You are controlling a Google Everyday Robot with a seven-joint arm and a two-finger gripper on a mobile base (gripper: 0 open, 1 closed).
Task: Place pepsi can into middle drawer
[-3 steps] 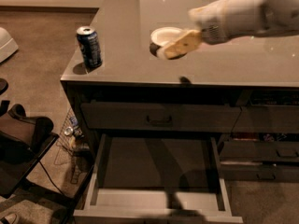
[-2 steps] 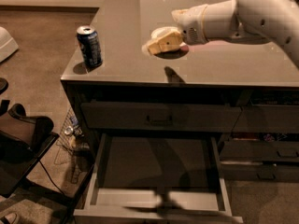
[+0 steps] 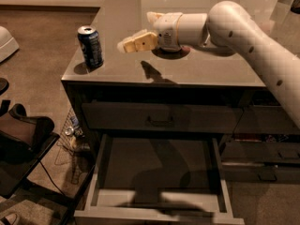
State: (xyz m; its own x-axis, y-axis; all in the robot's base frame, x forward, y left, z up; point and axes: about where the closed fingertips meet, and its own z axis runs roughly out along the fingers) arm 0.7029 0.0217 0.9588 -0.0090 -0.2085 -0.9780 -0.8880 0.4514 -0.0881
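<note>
1. One pepsi can point(image 3: 90, 46) is in view. It stands upright near the left front corner of the countertop point(image 3: 211, 71), apart from everything else, which leaves its right side free for a sideways approach.
2. One gripper point(image 3: 124, 46) is mine. It hovers above the countertop just right of the can and at about the can's height, pointing left toward it without touching it. I judge it is lined up this way so that a short move leftward would bring it around the can.
3. My gripper is open. It has hold of nothing, since the can stands free on the surface.
4. One arm point(image 3: 253, 36) reaches in from the right and crosses over the far middle of the countertop, so its shadow falls on the top in front of it.
5. One middle drawer point(image 3: 96, 172) is pulled well out toward the near side, below the countertop's front edge. Its dark flat floor is bare, ready to take the can from above.
6. One shut drawer front point(image 3: 117, 116) with one black bar handle point(image 3: 160, 122) sits directly above the open drawer, and it does not block the way down.
7. Narrower drawers point(image 3: 265, 121) lie to the right; I make out at least two.
8. My judgement of progress: the grasp is not yet made, and the carry and drop are both left to do.
</note>
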